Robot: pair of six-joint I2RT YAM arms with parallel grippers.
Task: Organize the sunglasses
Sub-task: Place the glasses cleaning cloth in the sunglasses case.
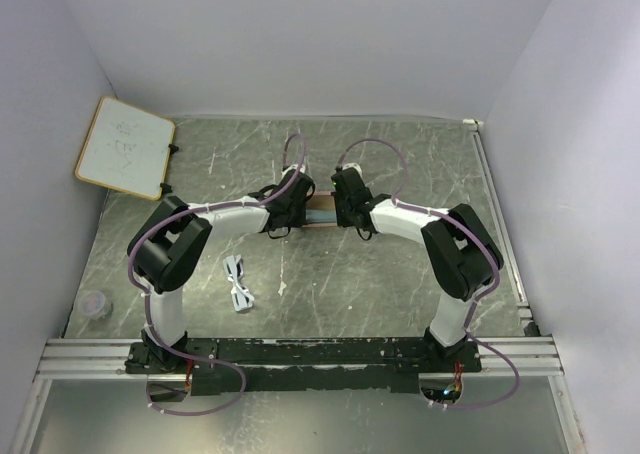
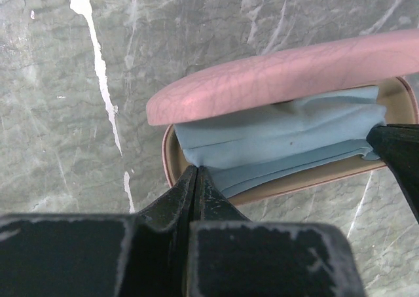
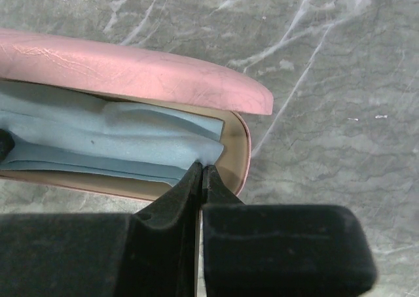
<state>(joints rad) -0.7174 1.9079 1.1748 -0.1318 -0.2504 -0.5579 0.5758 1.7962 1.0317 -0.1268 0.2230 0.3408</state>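
Top external shows one sunglasses pair point(image 1: 238, 283), one case point(image 1: 321, 214).

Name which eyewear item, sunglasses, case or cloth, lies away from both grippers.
The white-framed sunglasses, alone beside the left arm. The blue cloth sits in the open pink case, pinched by the left gripper and right gripper.

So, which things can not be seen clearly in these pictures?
Sunglasses: top view, too small to tell folded or open; absent from wrist views.
Case: top view, mostly hidden by the left pincer and right pincer; each wrist view cuts off one end.
Under the cloth: hidden by the cloth itself.
Whiteboard writing: too small.
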